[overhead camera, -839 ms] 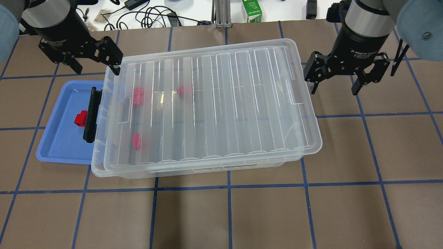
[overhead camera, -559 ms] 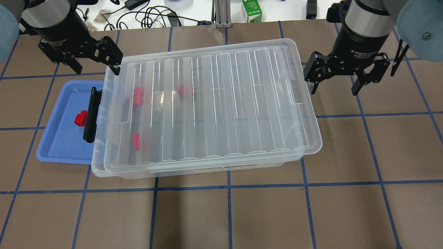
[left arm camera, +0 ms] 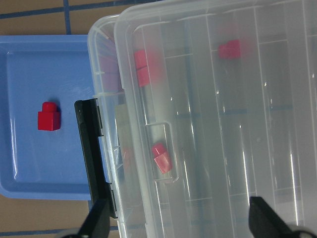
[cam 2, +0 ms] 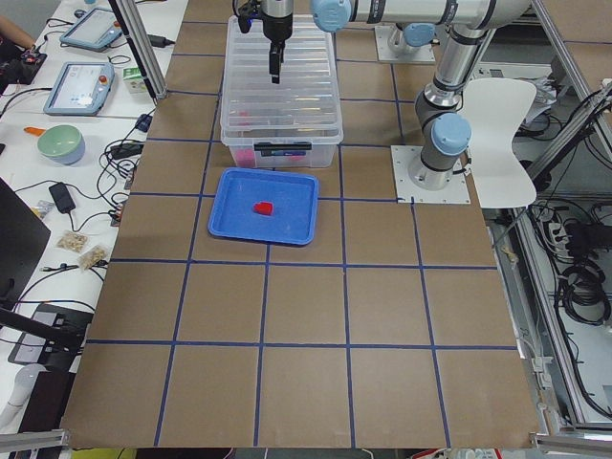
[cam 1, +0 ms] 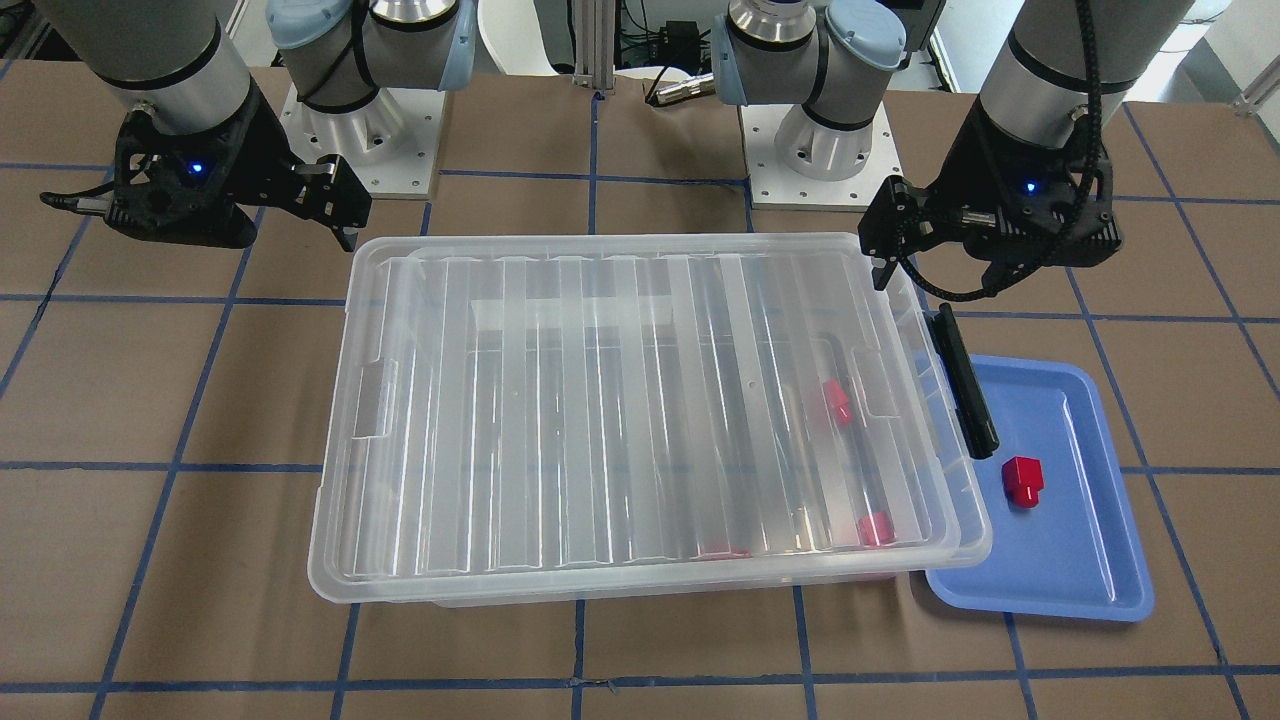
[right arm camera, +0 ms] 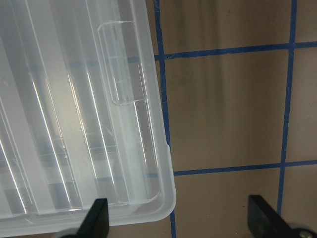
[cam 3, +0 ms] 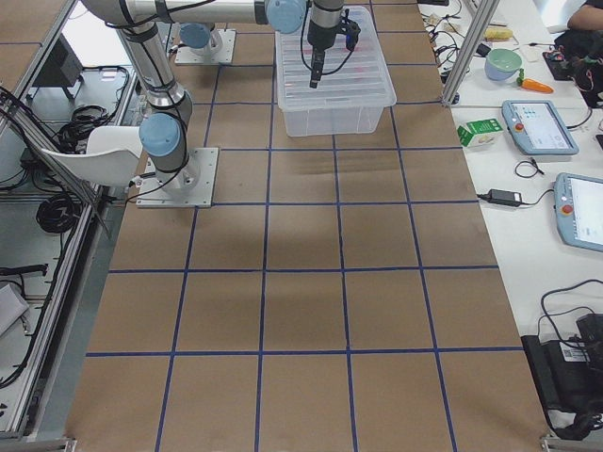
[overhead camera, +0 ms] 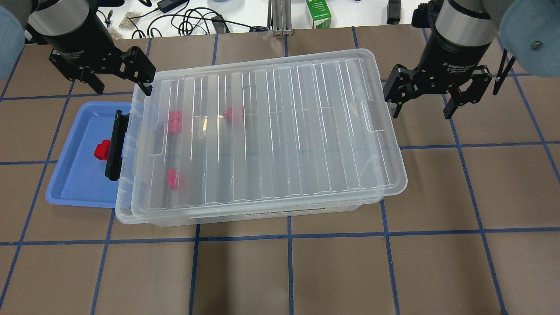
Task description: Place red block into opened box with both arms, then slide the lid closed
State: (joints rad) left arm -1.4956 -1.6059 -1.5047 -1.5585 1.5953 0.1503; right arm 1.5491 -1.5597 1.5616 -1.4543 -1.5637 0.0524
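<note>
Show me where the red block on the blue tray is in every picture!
Front-facing: red block lower right, right of the black clip.
Overhead: middle left, left of the clip.
Exterior left: upper centre, below the clip.
Exterior right: not in it.
Left wrist: left side, left of the clip.
Right wrist: not in it.
Shared landmark: the black clip.

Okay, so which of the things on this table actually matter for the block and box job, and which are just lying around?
For the job:
red block on the blue tray
box
lid
left tool and right tool, both open

Just lying about:
green carton
cables past the table's far edge
green bowl
tablets on the side bench
</note>
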